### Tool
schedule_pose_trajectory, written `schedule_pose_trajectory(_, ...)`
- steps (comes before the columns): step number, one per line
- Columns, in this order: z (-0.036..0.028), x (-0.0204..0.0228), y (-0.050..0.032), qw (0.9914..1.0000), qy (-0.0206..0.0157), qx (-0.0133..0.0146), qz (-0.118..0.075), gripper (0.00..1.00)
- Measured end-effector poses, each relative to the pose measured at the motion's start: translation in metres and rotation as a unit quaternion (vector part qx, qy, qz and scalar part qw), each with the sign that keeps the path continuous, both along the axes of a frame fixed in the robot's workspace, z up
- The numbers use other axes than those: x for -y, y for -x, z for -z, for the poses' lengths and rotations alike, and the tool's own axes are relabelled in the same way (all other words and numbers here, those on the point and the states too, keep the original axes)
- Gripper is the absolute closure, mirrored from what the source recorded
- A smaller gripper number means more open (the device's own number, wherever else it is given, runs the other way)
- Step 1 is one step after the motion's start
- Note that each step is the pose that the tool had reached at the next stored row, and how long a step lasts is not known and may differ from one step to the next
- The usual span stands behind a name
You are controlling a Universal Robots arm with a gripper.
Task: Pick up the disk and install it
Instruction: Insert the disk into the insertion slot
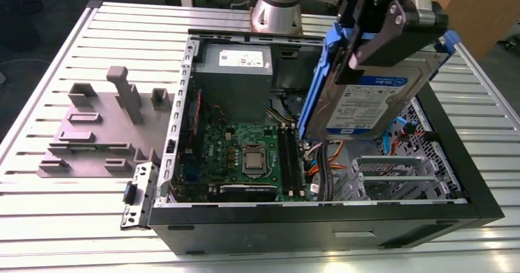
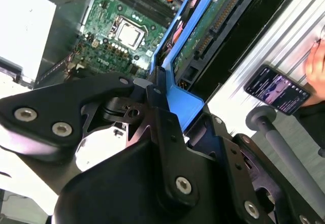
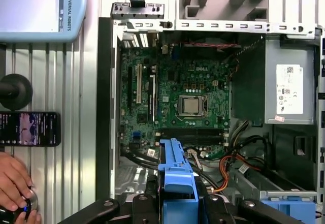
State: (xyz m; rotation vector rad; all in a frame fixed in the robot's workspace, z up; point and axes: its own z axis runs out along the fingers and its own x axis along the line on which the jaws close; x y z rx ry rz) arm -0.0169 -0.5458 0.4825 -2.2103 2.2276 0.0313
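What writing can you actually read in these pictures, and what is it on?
Label on the disk: printed text, too small to read surely.
Sticker on the grey box: too small to read.
Screen of the phone: blurred, unreadable.
Markings on the circuit board: "DELL"; the rest too tiny to read.
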Motion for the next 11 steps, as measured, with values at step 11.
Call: schedule_pose_trajectory(11,0.0033,0.0053,-0.0144,1.0,0.0001,0.003,0.0,0.64)
